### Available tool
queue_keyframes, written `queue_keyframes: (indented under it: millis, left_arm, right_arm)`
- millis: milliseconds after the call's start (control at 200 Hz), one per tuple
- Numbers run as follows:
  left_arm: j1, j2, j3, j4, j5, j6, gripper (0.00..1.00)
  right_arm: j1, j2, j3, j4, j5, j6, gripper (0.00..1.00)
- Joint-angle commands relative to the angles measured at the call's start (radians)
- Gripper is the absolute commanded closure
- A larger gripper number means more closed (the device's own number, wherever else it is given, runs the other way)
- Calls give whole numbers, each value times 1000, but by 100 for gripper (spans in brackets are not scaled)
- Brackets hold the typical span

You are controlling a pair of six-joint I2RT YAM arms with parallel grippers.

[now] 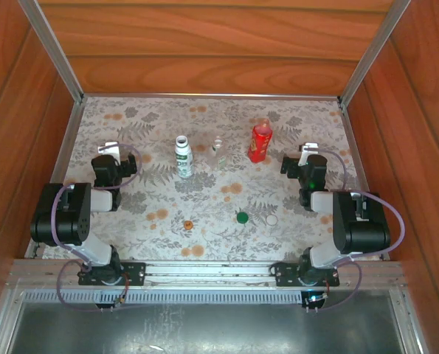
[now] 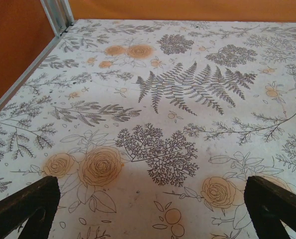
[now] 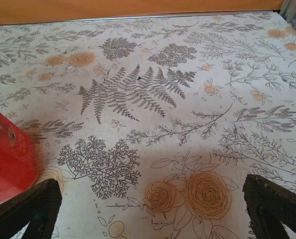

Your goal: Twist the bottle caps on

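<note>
Three bottles stand uncapped in a row across the middle of the floral mat: a white bottle (image 1: 183, 156) with a green label, a tiny clear bottle (image 1: 218, 151) and a red bottle (image 1: 260, 141). Nearer the arms lie the caps: orange (image 1: 188, 224), green (image 1: 242, 217) and white (image 1: 271, 220). My left gripper (image 1: 110, 150) hovers left of the white bottle, open, with bare mat between its fingers (image 2: 152, 209). My right gripper (image 1: 308, 152) is open to the right of the red bottle (image 3: 6, 159), whose side shows beside the left finger (image 3: 31, 209).
Wooden walls with aluminium posts (image 1: 53, 51) enclose the mat (image 1: 153, 118) on the left, back and right. A metal rail (image 1: 204, 271) with both arm bases runs along the near edge. Open mat lies between the bottles and the caps.
</note>
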Motion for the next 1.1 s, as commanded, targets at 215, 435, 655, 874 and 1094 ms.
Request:
queue_keyframes:
  millis: [215,435,655,874,1094]
  left_arm:
    - [7,-11,3,-1,-12,-9,0]
    - [6,-11,4,-1,-11,-10,0]
    - [6,-22,1,0,2,-3,0]
    - [-9,-202,-41,-47,-10,19,0]
    - [-72,-388,-16,-158,-17,15,0]
  right_arm:
    - [-9,-1,18,-6,2,11,0]
    - [-9,2,22,-12,3,9,0]
    - [-9,-3,14,1,-6,8,0]
    - [-10,-139,37,-162,-48,-21,0]
    - [-6,-342,52,-365,-120,-22,0]
